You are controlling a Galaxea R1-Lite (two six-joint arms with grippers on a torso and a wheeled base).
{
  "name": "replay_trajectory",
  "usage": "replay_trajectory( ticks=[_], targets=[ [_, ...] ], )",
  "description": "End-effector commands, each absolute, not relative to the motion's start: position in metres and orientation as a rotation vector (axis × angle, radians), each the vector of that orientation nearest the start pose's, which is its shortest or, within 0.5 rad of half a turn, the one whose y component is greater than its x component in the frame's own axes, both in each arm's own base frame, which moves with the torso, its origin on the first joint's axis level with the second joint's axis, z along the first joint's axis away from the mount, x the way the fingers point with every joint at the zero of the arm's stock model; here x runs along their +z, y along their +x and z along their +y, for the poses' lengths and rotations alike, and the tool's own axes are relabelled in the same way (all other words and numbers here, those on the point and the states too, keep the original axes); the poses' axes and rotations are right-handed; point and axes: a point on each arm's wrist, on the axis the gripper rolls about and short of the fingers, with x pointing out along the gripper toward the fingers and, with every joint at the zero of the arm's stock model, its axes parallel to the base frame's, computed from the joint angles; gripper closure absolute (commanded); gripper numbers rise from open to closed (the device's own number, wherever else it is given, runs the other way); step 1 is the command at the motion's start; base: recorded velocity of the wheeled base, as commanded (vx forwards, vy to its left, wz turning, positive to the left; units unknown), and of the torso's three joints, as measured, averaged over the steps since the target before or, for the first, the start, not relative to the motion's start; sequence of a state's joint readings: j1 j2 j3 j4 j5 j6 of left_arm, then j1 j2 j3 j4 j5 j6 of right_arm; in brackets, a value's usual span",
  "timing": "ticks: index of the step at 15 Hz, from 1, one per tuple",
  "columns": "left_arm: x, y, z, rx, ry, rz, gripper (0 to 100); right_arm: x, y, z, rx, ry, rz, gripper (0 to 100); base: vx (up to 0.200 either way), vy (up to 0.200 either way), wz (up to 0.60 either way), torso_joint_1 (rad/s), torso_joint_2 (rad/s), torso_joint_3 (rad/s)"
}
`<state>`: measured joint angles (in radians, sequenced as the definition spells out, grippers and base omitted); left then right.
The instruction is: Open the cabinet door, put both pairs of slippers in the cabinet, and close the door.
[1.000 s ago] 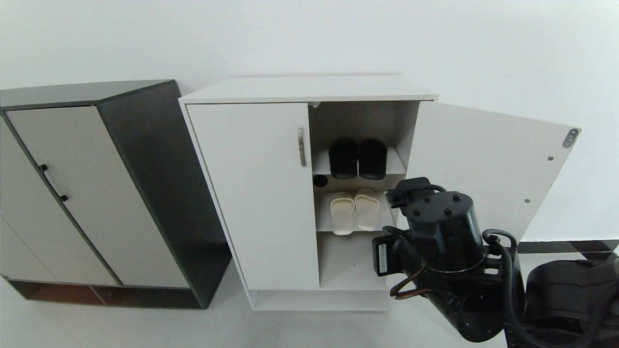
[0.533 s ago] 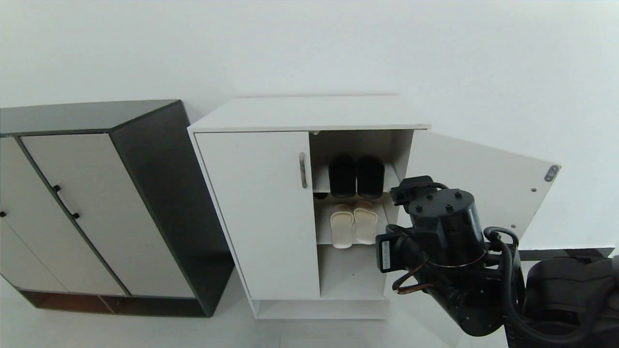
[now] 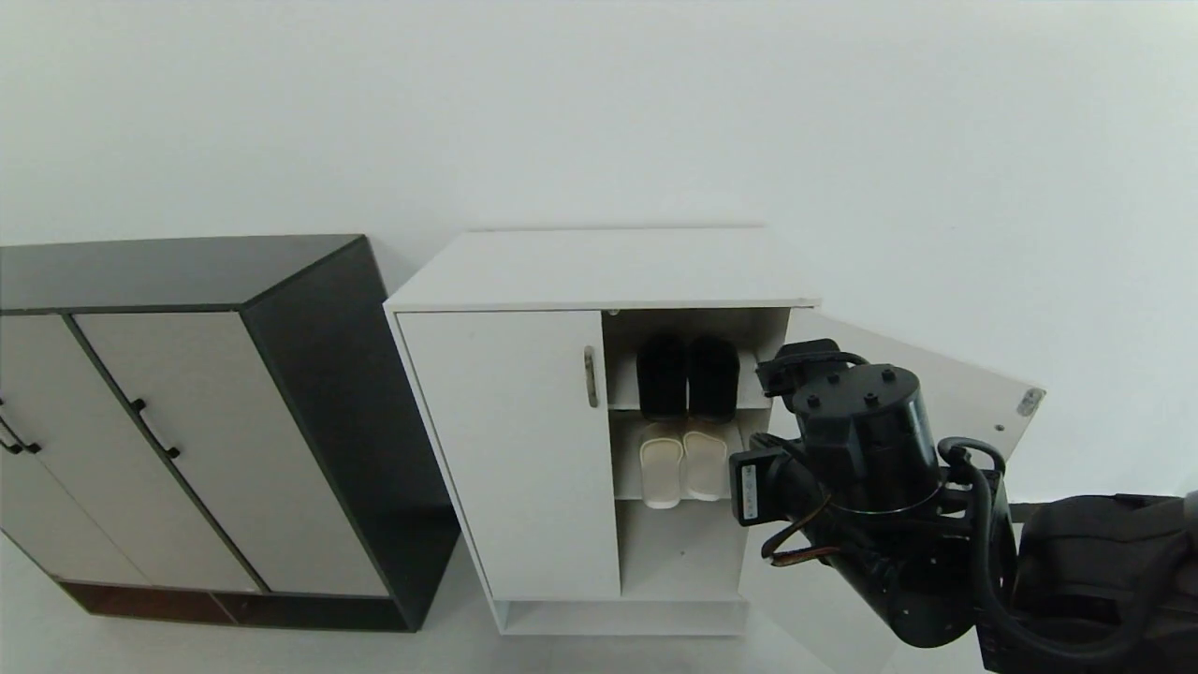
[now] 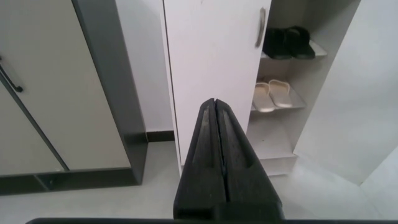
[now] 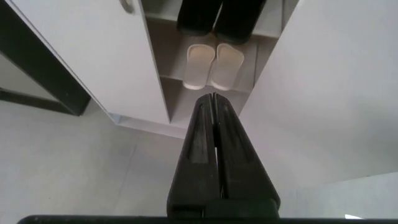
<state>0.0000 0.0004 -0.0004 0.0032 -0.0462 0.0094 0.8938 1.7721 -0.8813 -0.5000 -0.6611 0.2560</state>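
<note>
Black slippers point(image 3: 688, 376) and white slippers point(image 3: 683, 457) are inside. I only need to close the cabinet door point(image 3: 973, 407). Left claw point(image 4: 216, 124) and right claw point(image 5: 214, 118): pinched tight, empty.

R arm point(image 3: 866, 459): glossy black cylindrical joint w/ cap screws point(image 3: 866, 400), white label point(image 3: 746, 487), black + orange cables point(image 3: 979, 524). L claw point(image 4: 215, 106), R claw point(image 5: 214, 99): matte black wedges.
</note>
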Motion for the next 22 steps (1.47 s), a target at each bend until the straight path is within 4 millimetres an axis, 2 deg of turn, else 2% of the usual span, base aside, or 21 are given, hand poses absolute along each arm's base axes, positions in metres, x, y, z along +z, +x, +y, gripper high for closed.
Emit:
replay_trajectory(
  ticks=[1,11,13,18,20,22],
  targets=[
    [0.075,-0.023,-0.001,-0.046,0.009,0.004,100,0.168,0.211,0.24,0.19,-0.021,0.305,100,0.0,0.0,0.0,0.212,-0.52,-0.315],
    [0.075,-0.023,-0.001,-0.046,0.009,0.004,100,0.163,0.211,0.235,0.219,-0.025,0.331,100,0.0,0.0,0.0,0.236,-0.55,-0.315],
    [0.075,-0.023,-0.001,-0.048,0.009,0.004,100,0.163,0.211,0.233,0.217,-0.03,0.328,100,0.0,0.0,0.0,0.063,-0.14,-0.073],
    [0.075,-0.023,-0.001,-0.046,0.009,0.004,100,0.16,0.214,0.232,0.208,-0.043,0.334,100,0.0,0.0,-0.6,0.012,-0.02,-0.012],
    [0.075,-0.023,-0.001,-0.046,0.009,0.003,100,0.16,0.221,0.227,0.194,-0.033,0.334,100,0.0,0.0,-0.3,0.006,0.0,0.006],
    [0.075,-0.023,-0.001,-0.046,0.009,0.004,100,0.162,0.238,0.213,0.2,-0.021,0.323,100,0.0,0.0,0.0,0.0,0.0,0.0]
  ],
)
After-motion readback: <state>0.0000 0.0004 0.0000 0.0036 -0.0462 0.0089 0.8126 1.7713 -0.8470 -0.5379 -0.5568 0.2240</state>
